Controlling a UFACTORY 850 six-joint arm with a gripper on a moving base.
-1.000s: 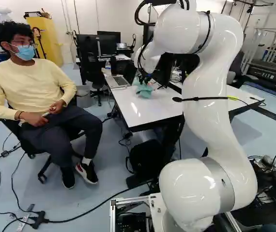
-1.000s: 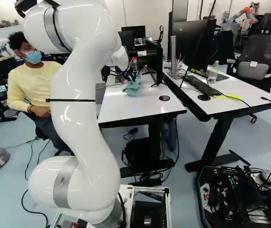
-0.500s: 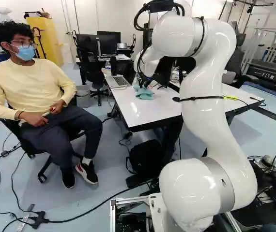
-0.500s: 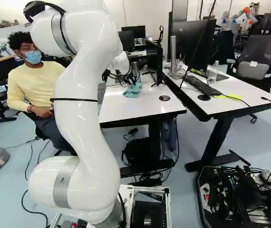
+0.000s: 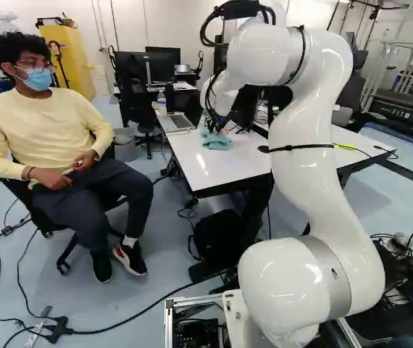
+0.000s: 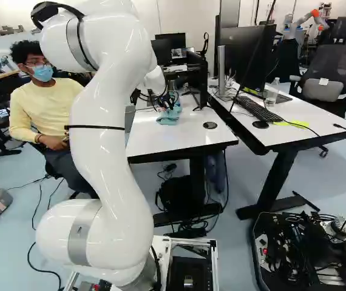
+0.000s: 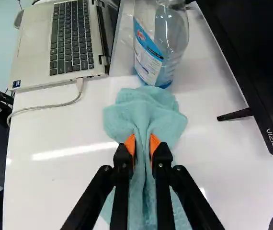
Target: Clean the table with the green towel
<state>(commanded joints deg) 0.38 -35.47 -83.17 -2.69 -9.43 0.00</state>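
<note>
Green towel [image 7: 146, 112] is on the table [image 7: 60, 187], btwn laptop [image 7: 33, 43] and monitor [image 7: 266, 67], very near the bottle [image 7: 151, 60]. My gripper [image 7: 142, 144] is holding it: both pads pinch a bunched fold, w/ loose cloth spread ahead of them. I judge the step in hand is wiping. To do it well, I should press softly and evenly, so the cloth lies flat & the fingertips don't scratch the top. Strokes should go away from the bottle, bc a push fwd may tip it. Also mind the monitor foot [image 7: 234, 115] and the cable [image 7: 40, 107].
</note>
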